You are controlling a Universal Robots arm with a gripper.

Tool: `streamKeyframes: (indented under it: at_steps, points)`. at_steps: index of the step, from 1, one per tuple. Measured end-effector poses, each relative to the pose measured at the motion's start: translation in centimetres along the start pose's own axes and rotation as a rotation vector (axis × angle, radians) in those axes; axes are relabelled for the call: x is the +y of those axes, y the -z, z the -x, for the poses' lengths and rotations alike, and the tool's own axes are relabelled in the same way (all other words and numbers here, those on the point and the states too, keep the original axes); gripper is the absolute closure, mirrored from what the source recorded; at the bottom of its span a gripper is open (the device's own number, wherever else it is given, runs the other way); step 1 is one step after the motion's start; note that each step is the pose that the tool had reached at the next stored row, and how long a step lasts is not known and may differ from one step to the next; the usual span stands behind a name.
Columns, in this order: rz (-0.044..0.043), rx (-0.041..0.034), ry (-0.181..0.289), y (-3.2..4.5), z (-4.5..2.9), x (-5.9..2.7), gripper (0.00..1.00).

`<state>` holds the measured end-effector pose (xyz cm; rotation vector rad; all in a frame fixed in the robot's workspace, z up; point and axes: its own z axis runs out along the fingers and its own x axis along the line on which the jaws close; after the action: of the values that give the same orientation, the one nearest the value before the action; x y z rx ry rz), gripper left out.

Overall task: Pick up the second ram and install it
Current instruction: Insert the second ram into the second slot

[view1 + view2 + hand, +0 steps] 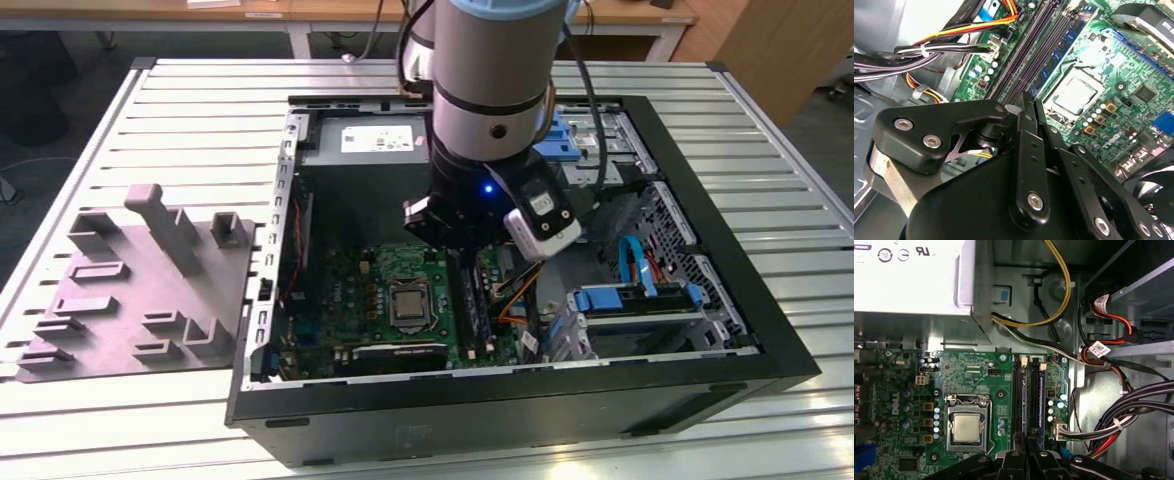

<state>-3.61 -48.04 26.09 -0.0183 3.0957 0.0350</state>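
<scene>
right up close in both wrist views, the gripper is clenched. its fingers are pressed almost flat together, tips down over the slot row. whether a board edge is nipped between them, can't tell. straight out from the tips runs the second ram, a thin blue stick on edge along a black slot; fully seated or not, can't tell. just beside it, on the side away from the cpu, another blue stick stands in its own slot. the cpu sits near on the other side, metal lid up, on the green board. past the slots, yellow and black cables loop away from the grey psu. out in the exterior view, the arm stands upright in the open case. a grey tray lies on the slatted table, at the exterior view's left of the case.
</scene>
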Motion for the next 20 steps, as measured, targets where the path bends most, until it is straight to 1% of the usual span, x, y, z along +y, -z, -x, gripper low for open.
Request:
streamKeyframes:
  at_steps: [10,20]
  points:
    - [-0.0004,-0.0005,-0.018,-1.10,0.12,0.11,0.86]
    - [0.0007,-0.0006,-0.023,-2.15,0.12,0.11,0.86]
